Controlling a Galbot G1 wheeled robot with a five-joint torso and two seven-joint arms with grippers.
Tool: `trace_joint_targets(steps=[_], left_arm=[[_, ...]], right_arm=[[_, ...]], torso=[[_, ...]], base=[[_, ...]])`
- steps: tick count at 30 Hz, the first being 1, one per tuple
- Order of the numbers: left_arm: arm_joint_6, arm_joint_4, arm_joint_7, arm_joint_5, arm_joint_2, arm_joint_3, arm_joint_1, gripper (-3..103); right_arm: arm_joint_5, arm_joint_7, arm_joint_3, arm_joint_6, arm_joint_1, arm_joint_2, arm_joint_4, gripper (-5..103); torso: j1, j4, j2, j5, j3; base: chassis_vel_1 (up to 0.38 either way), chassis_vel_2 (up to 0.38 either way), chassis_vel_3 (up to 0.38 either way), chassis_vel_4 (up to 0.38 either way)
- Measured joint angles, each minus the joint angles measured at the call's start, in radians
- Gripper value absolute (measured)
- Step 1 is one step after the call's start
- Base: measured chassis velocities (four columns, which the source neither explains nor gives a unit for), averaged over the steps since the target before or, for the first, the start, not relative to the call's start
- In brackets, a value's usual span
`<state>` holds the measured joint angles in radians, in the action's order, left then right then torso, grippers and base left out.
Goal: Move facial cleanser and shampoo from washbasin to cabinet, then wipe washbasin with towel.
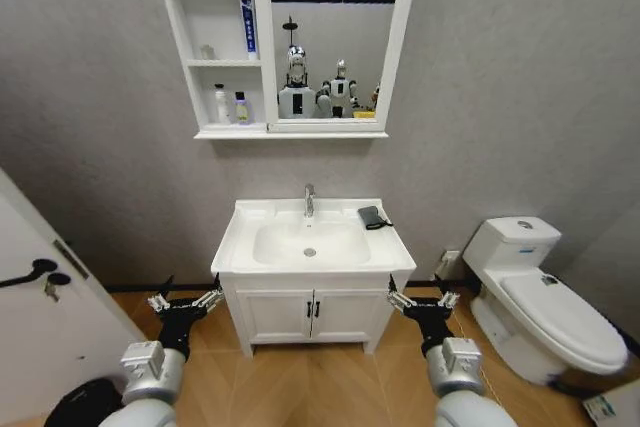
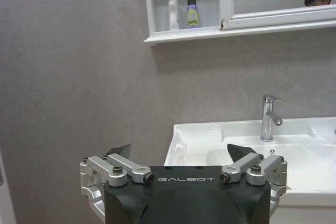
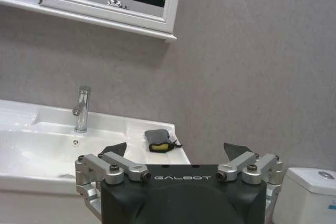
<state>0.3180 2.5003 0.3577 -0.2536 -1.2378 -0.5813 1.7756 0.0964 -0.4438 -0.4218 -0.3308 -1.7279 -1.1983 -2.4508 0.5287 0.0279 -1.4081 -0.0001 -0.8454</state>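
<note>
White ceramic basin (image 1: 250,222) sat against the grey wall, chrome tap (image 1: 309,199) at the back and the dark towel (image 1: 372,216) folded on its right rear corner, right by the wall. Two bottles, a white one (image 1: 222,105) and a purple one (image 1: 241,108), stood side by side on the lowest shelf of the cabinet (image 1: 182,17), a blue tube (image 1: 247,22) on the shelf above. Both arms hung low in front of the vanity (image 1: 312,315): left end effector (image 1: 186,301) off its left corner, right end effector (image 1: 422,299) off its right corner, both with fingers spread, holding nothing. Toilet (image 1: 540,297) stood off to the right.
</note>
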Motion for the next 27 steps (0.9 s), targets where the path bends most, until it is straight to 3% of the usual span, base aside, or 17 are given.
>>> trace_joint_targets(steps=[27], left_arm=[[-0.001,0.0,0.0,0.0,0.0,0.0,0.0,100]], right_arm=[[0.026,0.066,-0.005,0.007,0.035,0.033,0.026,100]], torso=[[0.0,-0.0001,0.0,0.0005,0.0]], base=[[0.358,-0.367,-0.353,0.355]])
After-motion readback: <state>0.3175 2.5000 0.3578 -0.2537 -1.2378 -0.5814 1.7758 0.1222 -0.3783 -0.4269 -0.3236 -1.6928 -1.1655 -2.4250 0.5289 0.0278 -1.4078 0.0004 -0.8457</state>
